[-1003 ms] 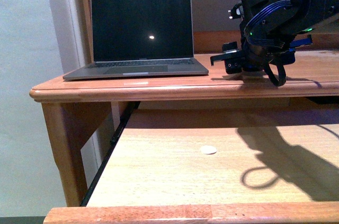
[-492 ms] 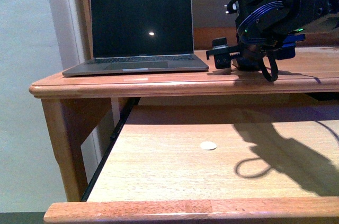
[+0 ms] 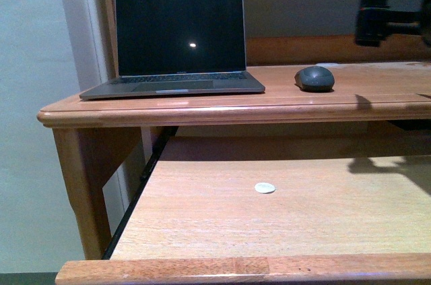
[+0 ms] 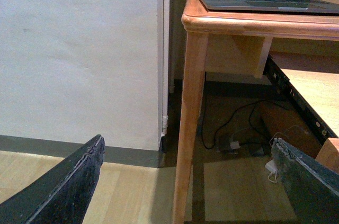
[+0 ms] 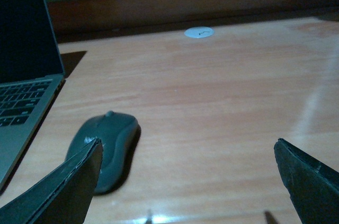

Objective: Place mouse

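Seemingly finishing placement: leaving mouse (image 3: 314,78) lying on table (image 3: 377,91) near laptop (image 3: 178,36); holding right end effector (image 5: 188,152) spread, empty; next, backing clear without nudging.

An open grey laptop (image 3: 178,42) fills the left of the wooden desk top (image 3: 390,93); a dark grey oval mouse (image 3: 314,79) lies near it. Right of the mouse the wood lies open; the light wooden pull-out shelf (image 3: 202,211) below bears only a small flat white disc (image 3: 264,188).
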Controlling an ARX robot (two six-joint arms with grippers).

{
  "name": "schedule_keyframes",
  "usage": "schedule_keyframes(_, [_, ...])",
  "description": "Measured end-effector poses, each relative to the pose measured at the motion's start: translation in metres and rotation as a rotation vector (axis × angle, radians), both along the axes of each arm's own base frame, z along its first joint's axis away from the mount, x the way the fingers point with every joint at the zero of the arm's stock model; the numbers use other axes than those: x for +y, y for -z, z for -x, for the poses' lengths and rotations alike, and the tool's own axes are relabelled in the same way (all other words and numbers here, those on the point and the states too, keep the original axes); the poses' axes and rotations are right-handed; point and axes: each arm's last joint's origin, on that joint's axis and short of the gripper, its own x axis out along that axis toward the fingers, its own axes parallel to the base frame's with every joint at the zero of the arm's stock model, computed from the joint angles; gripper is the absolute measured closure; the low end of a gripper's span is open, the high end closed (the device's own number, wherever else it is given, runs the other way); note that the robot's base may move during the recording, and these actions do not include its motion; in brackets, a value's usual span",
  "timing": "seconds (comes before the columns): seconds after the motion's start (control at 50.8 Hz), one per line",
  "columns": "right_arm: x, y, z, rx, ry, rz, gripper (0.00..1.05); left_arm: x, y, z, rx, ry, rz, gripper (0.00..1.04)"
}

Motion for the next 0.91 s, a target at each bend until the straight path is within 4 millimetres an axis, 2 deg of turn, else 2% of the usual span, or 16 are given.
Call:
schedule_keyframes(0.098, [-0.035, 0.022, 0.045, 0.020, -0.102, -0.009, 0.07, 0.000, 0.000, 0.000, 0.000, 0.000, 0.000, 0.08])
schedule_keyframes(0.394, [-0.087, 0.075, 0.139, 0.074, -0.333, 0.018, 0.07, 0.000, 0.000, 0.000, 0.000, 0.000, 0.000, 0.08])
schedule_keyframes(0.512, [-0.108, 0.091, 0.169, 0.081, -0.425, 0.005, 0.07, 0.000, 0.000, 0.000, 0.000, 0.000, 0.000, 0.08])
schedule_keyframes(0.708, [-0.122, 0.114, 0.198, 0.122, -0.562, 0.024, 0.07, 0.000, 0.000, 0.000, 0.000, 0.000, 0.000, 0.08])
schedule_keyframes(0.905, [-0.120, 0.132, 0.209, 0.143, -0.656, 0.079, 0.07, 0.000, 0.000, 0.000, 0.000, 0.000, 0.000, 0.08])
